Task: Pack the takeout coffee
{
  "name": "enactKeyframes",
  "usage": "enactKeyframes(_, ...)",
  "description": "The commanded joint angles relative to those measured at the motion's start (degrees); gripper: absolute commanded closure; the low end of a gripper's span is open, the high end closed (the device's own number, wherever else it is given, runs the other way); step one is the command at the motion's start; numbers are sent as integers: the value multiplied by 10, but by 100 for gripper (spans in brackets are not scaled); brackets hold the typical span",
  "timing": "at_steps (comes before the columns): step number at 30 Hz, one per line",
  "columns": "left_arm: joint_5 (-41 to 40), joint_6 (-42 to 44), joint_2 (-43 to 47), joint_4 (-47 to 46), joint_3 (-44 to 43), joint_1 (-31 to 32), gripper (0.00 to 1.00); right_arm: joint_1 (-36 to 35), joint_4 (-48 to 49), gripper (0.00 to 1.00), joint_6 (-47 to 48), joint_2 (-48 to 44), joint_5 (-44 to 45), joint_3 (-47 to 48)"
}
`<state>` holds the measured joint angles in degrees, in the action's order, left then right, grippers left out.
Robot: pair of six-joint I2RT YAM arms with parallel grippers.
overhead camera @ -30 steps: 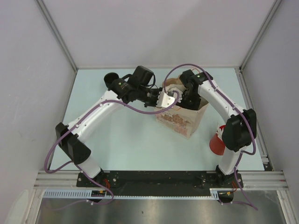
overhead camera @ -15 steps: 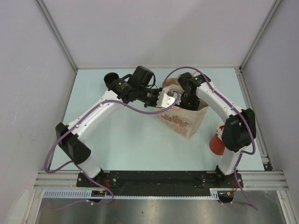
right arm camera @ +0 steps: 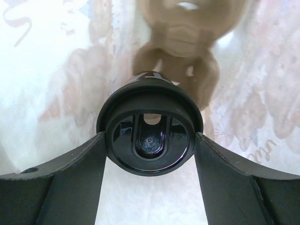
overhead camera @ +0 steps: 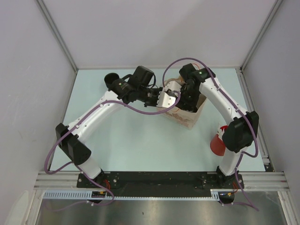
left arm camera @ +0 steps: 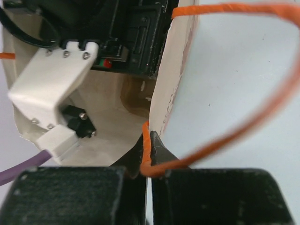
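A patterned paper bag point(overhead camera: 186, 118) stands open at the table's middle right. My left gripper point(left arm camera: 149, 152) is shut on the bag's rim point(left arm camera: 171, 79), right where its orange cord handle point(left arm camera: 243, 125) is attached. In the top view that gripper point(overhead camera: 173, 101) sits at the bag's left edge. My right gripper point(right arm camera: 150, 145) is inside the bag, its fingers point(right arm camera: 70, 187) pressed against both sides of the black lid of the takeout coffee cup point(right arm camera: 150, 138). The cup's body is hidden below the lid. From above, the right wrist point(overhead camera: 190, 93) covers the bag's mouth.
A red cup point(overhead camera: 217, 144) stands near the right edge, partly behind the right arm's elbow point(overhead camera: 239, 129). Grey walls close off the table at the left, back and right. The right wrist's white camera mount point(left arm camera: 49, 91) covers the left part of the bag's inside in the left wrist view.
The right wrist has shifted slightly toward the back. The bag's near corner has drawn back toward the grippers, so the bag looks shorter from above. The left gripper holds its place.
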<state>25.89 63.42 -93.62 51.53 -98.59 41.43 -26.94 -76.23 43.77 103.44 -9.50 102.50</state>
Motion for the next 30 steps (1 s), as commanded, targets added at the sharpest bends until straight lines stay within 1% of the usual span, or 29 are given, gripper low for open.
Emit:
enactKeyframes(1,-4,-2,25,-13,-11,-4,93,-4,-107,23,6,-12,-5,42)
enactKeyframes(5,-5,-3,25,-11,-12,-4,88,-4,-107,13,5,-12,-15,58)
enactKeyframes(6,-6,-3,25,-12,-12,-4,85,-3,-106,10,6,-12,-15,59)
enactKeyframes(10,-7,-7,24,-13,-13,-3,79,-4,-102,7,4,-9,-12,60)
enactKeyframes(13,-6,-9,24,-13,-13,-3,78,-3,-92,5,2,-8,-9,63)
enactKeyframes(15,-6,-13,24,-17,-13,-3,77,-2,-83,1,-2,-9,2,64)
enactKeyframes(19,-7,-21,21,-25,-13,-1,72,-1,-62,0,-8,-9,24,71)
enactKeyframes(20,-8,-22,21,-27,-13,-1,70,-1,-60,0,-11,-9,27,74)
enactKeyframes(21,-12,-25,20,-32,-13,1,64,0,-54,0,-14,-10,33,78)
enactKeyframes(22,-15,-31,19,-41,-13,1,61,0,-39,0,-19,-10,48,85)
enactKeyframes(23,-16,-35,18,-47,-12,1,53,1,-32,0,-22,-10,52,91)
enactKeyframes(25,-20,-44,14,-60,-11,1,49,5,-15,0,-28,-12,63,115)
enactKeyframes(26,-22,-48,13,-64,-11,2,45,7,-11,0,-30,-11,64,124)
enactKeyframes(30,-31,-60,7,-82,-9,7,41,17,8,0,-36,-17,67,161)
